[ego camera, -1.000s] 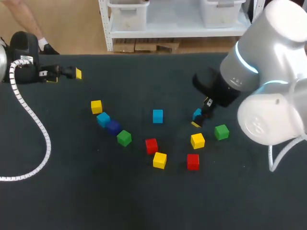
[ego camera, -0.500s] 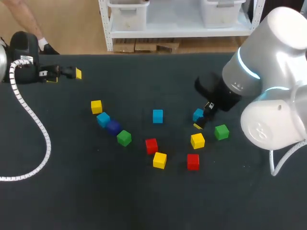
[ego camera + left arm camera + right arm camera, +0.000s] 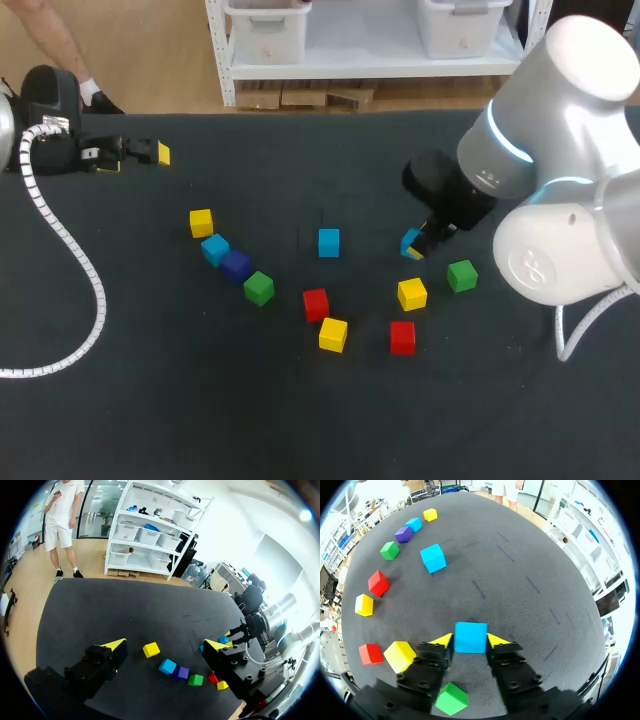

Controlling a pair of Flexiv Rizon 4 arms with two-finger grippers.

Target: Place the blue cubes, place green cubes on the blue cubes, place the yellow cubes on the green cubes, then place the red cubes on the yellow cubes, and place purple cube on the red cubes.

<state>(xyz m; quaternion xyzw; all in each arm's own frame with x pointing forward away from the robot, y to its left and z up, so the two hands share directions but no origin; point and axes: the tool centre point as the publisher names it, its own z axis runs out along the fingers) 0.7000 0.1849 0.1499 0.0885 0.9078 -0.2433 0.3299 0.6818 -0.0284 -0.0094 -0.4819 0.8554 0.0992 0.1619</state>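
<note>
Right end effector (image 3: 470,641) grasping blue cube (image 3: 471,632), yellow cube (image 3: 400,656) and green cube (image 3: 451,698) beside, left end effector (image 3: 165,645) released.

Eleven small, plain-coloured solid cubes, all resting flat. A yellow cube (image 3: 201,222), blue cube (image 3: 214,249), purple cube (image 3: 237,265) and green cube (image 3: 259,288) form a diagonal line, with blue and purple touching. A second blue cube (image 3: 328,242) stands alone mid-table. Nearer the front are a red cube (image 3: 316,304), a second yellow cube (image 3: 333,334) just beside it, a second red cube (image 3: 402,337), a third yellow cube (image 3: 412,293) and a second green cube (image 3: 461,275). A third blue cube (image 3: 471,635) sits clamped between the right gripper (image 3: 470,641) fingertips.
</note>
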